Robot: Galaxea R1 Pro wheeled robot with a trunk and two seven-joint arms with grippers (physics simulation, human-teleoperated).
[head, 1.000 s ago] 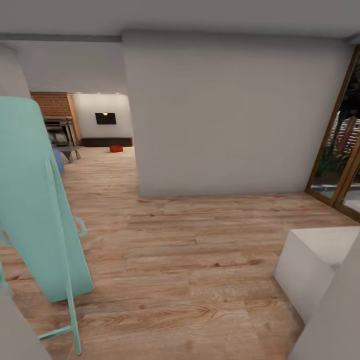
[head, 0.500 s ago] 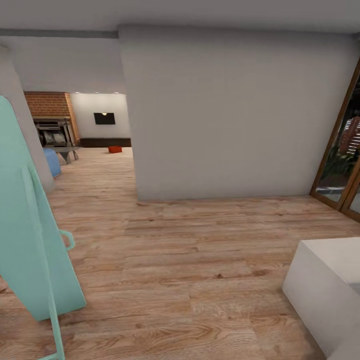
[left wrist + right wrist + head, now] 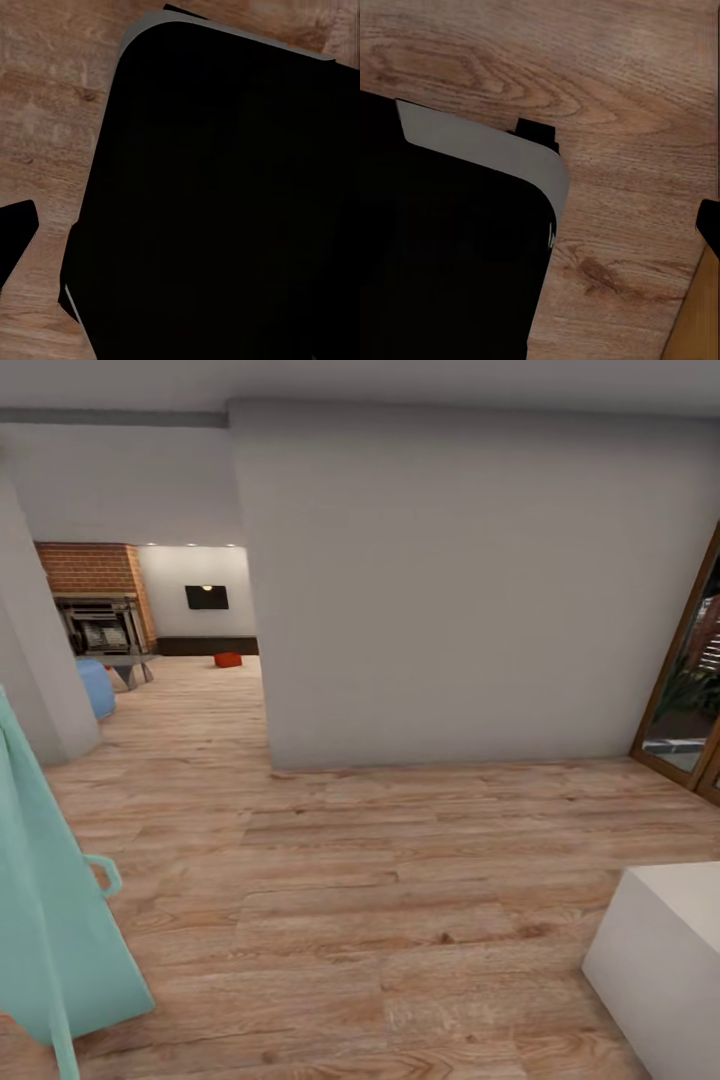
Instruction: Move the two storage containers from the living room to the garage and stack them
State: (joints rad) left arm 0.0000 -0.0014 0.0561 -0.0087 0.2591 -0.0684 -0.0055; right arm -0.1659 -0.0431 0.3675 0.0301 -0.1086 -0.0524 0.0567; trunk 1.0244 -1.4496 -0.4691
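Camera has moved since the two earlier head frames: the whole view has shifted. The mint-green panel [image 3: 45, 920] with its small loop handle sits lower and further to the left edge, and less of it shows. The white block [image 3: 665, 960] at lower right has slid down and right. The big cream wall [image 3: 450, 590] fills more of the picture and its near corner now stands a bit further left. More of the pale pillar [image 3: 30, 670] at left is exposed.

Through the opening left of that wall is the living room [image 3: 180, 650]: brick fireplace [image 3: 95, 595], black wall TV [image 3: 206, 597], a blue rounded piece [image 3: 97, 688] beside the pillar, light wood plank floor [image 3: 380, 880] running right through to here. One orange-red storage container [image 3: 228, 659] sits on the planks at the far end, below and just right of the TV. It is small at this range, so I can't read detail. A wood-framed glass door [image 3: 690, 690] is at the right edge.

Grippers: I can't tell whether either is apart or together. Left wrist view is mostly a black rounded body [image 3: 225, 202] over planks. Right wrist view gives a black body with a grey rounded edge [image 3: 495, 150] over planks. Neither shows fingers clearly. The container is well apart from both arms, far down the room.
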